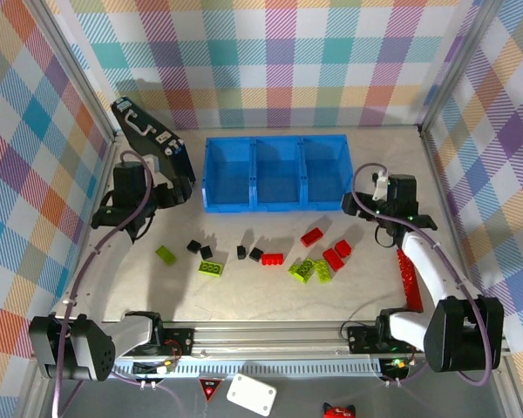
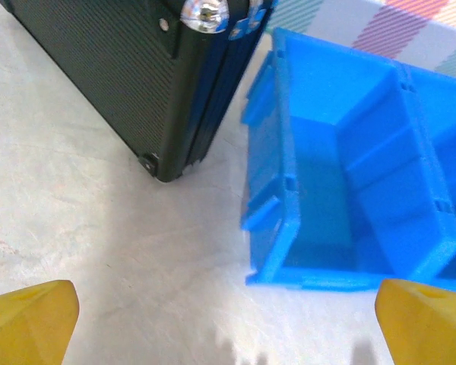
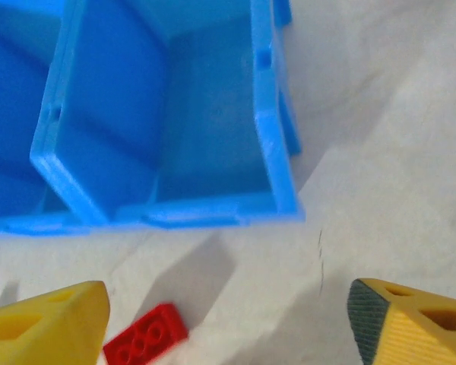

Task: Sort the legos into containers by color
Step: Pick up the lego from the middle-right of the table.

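Observation:
Red, lime and black legos lie scattered on the table in front of the blue tray [image 1: 275, 207], which has three compartments with no bricks visible inside. They include a lime brick [image 1: 213, 269], a black brick [image 1: 193, 246] and a red brick [image 1: 311, 236]. My left gripper [image 1: 167, 198] hovers open near the tray's left end, its yellow fingers [image 2: 26, 319] wide apart over bare table. My right gripper [image 1: 363, 207] is open by the tray's right end [image 3: 270, 137]. A red brick [image 3: 146, 334] lies just beside its left finger [image 3: 53, 319].
A black case [image 1: 152, 144] leans at the back left, its corner [image 2: 163, 163] close to the tray's left wall [image 2: 270, 190]. A long flat red strip [image 1: 410, 279] lies along the right side. Checked walls enclose the table.

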Controlling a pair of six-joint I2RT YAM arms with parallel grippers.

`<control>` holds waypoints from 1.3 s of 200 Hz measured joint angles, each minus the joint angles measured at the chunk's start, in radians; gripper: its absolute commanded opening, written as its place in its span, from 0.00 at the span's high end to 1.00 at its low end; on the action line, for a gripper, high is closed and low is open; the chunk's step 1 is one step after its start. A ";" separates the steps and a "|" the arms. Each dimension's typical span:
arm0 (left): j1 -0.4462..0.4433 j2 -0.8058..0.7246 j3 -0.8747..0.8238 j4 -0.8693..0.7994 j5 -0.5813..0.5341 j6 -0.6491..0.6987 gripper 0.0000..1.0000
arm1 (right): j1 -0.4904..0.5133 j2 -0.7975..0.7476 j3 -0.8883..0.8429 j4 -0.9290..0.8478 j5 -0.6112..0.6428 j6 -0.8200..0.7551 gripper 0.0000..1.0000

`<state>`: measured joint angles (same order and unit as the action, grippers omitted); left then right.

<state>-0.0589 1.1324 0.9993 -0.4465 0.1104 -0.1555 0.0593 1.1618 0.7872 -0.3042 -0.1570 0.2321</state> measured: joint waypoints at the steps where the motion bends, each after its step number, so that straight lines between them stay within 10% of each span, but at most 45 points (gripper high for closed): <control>1: 0.000 0.001 0.002 -0.004 0.002 0.001 0.00 | 0.001 0.001 0.004 -0.009 0.000 0.000 0.24; 94: 0.000 0.050 -0.027 -0.048 0.134 0.071 0.02 | 0.169 0.161 0.122 -0.415 0.017 0.052 0.38; 260: 0.000 0.092 -0.028 -0.049 0.156 0.071 0.02 | 0.209 0.308 0.102 -0.446 0.143 0.068 0.40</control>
<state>-0.0586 1.2247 0.9714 -0.4953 0.2661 -0.0849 0.2687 1.4700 0.8890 -0.7498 -0.0139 0.2996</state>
